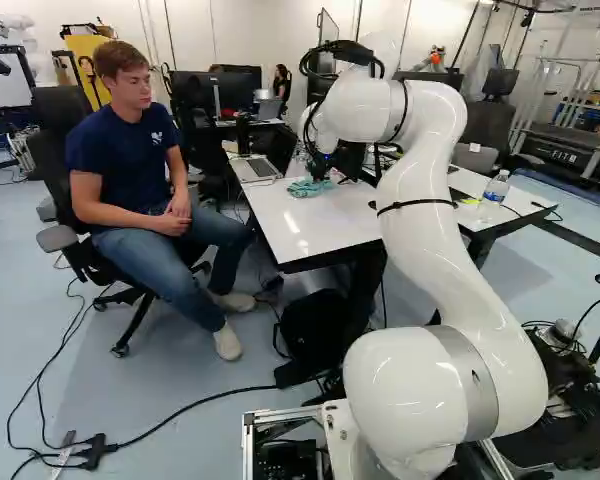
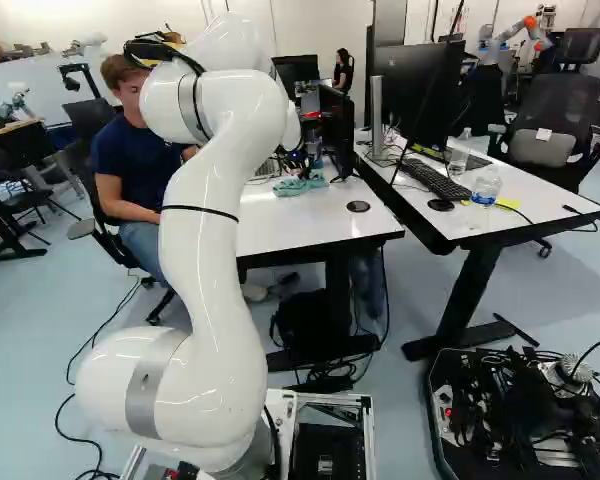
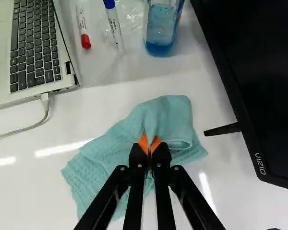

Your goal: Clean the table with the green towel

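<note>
At the far part of the white table (image 1: 325,225), my gripper (image 1: 323,168) points down at the green towel (image 1: 306,188) in the left base view. The wrist view has the gripper (image 3: 149,144) with its orange pads close together, a fold of the towel (image 3: 103,153) pinched between them. The rest of the cloth, pale blue-green and crumpled, spreads on the tabletop around and ahead of the fingers. Part of it is hidden beneath the black fingers.
A laptop (image 3: 31,52), a red-capped marker (image 3: 84,28), a blue-capped marker (image 3: 114,26) and a bottle of blue liquid (image 3: 161,28) lie or stand beyond the towel. A black monitor (image 3: 259,72) stands beside it. A person sits at the table's side.
</note>
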You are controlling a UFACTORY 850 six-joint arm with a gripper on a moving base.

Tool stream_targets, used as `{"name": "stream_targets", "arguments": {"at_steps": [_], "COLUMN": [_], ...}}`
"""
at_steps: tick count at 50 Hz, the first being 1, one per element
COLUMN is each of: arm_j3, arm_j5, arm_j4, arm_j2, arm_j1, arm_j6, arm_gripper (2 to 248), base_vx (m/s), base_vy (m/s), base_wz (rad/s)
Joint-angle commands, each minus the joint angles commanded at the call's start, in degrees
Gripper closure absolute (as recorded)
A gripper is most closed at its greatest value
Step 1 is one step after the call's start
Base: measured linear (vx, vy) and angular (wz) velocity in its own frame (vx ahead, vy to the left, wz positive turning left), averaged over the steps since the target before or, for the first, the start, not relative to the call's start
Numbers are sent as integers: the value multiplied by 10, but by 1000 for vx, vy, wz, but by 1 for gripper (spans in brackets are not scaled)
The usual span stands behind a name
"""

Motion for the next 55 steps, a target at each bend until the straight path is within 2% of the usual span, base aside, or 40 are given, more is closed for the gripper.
{"name": "stream_targets", "arguments": {"at_steps": [10, 55], "arm_j3": [20, 177], "arm_j5": [0, 0], "arm_j4": [0, 0], "arm_j2": [13, 123], "arm_j1": [-5, -12], "arm_j6": [0, 0], "arm_gripper": [225, 225], "base_vx": [0, 0], "base_vy": [0, 0], "base_wz": [0, 0]}}
